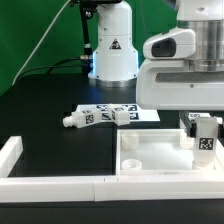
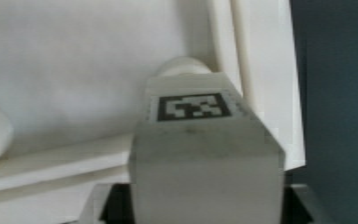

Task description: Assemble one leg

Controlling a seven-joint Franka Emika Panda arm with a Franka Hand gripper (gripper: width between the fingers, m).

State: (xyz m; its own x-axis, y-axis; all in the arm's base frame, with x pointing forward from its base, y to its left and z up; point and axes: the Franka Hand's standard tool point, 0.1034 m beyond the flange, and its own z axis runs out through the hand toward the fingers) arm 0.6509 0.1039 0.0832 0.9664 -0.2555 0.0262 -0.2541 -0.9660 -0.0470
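My gripper (image 1: pixel 203 124) is shut on a white leg (image 1: pixel 204 142) with a black marker tag and holds it upright over the near right corner of the white tabletop (image 1: pixel 160 166). In the wrist view the leg (image 2: pixel 199 130) fills the middle, its tagged face toward the camera and its rounded end against the tabletop's corner rim (image 2: pixel 229 45). My dark fingertips (image 2: pixel 115 200) press it on both sides, with my gripper (image 2: pixel 202 205) centred on it. I cannot tell whether the leg's end sits in a hole.
Two more white tagged pieces (image 1: pixel 98 116) lie end to end on the black table behind the tabletop. A white U-shaped wall (image 1: pixel 45 183) runs along the front and the exterior view's left. The robot's base (image 1: pixel 112 45) stands at the back.
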